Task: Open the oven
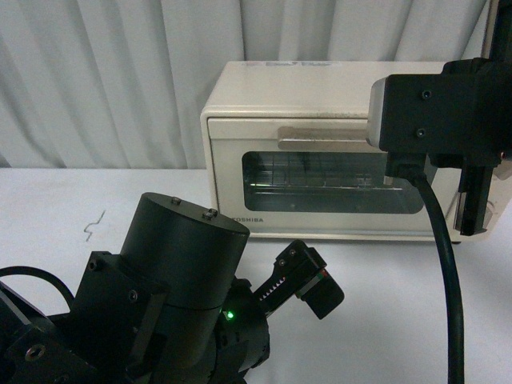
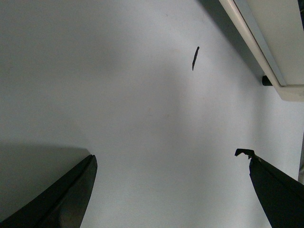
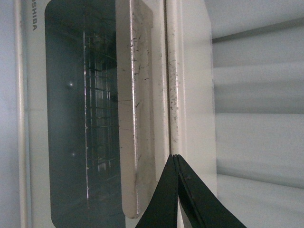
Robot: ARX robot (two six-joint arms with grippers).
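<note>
While its glass-windowed door sits shut, the small boxy cream-white toaster oven (image 1: 320, 172) fills the centre and right of the front frame. It stands at the back of the white surface (image 1: 48, 200), before a pale pleated curtain (image 1: 120, 72). The right arm's black end effector (image 3: 174, 159) has its fingers pressed together, pinching nothing. It hangs close to the seam between the door's top edge and the casing, just beside the cream bar handle (image 1: 324, 137); whether the tips touch metal cannot be told. The left arm's black end effector (image 2: 167, 156), at the lower left of the front frame, is spread wide over bare surface near the oven's lower front corner, holding nothing.

By this evidence the opening is not yet begun. With its fingers closed, the right arm can only hook or press the handle, so the tips may slide off the smooth bar or wedge in the seam. A hard pull could drag the unbraced oven forward. The falling door might also strike the left arm, which sits in front of it.
</note>
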